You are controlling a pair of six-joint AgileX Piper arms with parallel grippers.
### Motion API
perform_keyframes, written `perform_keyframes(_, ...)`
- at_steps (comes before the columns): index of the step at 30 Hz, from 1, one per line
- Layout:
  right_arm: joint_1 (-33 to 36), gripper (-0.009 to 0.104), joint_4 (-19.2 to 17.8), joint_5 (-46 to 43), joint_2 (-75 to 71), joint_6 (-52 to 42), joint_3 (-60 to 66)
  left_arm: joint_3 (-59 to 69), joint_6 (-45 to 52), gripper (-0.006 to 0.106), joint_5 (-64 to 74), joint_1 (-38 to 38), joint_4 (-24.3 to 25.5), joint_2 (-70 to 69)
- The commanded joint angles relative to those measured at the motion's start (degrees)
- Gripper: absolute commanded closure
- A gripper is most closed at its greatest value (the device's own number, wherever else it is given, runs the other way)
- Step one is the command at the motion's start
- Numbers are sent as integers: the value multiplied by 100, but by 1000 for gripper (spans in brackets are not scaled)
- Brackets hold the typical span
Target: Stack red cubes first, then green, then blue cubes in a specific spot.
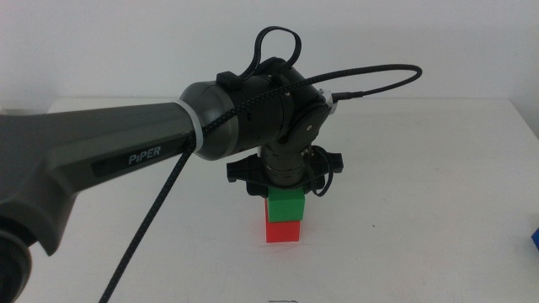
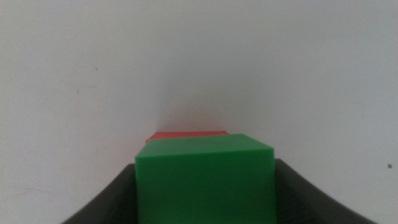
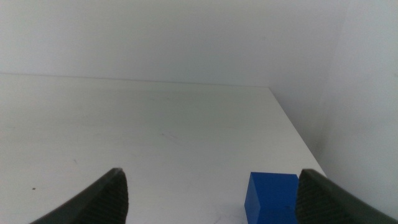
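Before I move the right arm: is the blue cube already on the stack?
No, the blue cube sits alone on the table in the right wrist view, beyond the open right gripper jaws.

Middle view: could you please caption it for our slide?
Left gripper sets the green cube on the red cube, atop the white table.

Plain white matte tabletop (image 1: pixel 421 185), flat, w/ faint specks. Directly on it: small solid bright-red cube (image 1: pixel 283 231), near centre, carrying a same-size green cube on top. Also small solid deep-blue cube (image 3: pixel 270 196), resting flat nr the table's right edge, well apart from red one; only a sliver seen in middle view.
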Motion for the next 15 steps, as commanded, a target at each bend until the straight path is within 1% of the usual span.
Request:
perform_keyframes(1,-35,4,-81,-414,-111,-48,-107,-141,44,44,-120,-13,188,-295)
perform_keyframes(5,-35,4,-81,-414,-111,-48,-107,-141,45,29,-90,-13,274,-295)
perform_keyframes(12,-35,4,-81,-414,-111,-48,-107,-141,140,9,-90,-13,308,-295)
perform_keyframes(15,-35,4,-81,-414,-111,-48,-107,-152,491,7,-84,-13,252,-430)
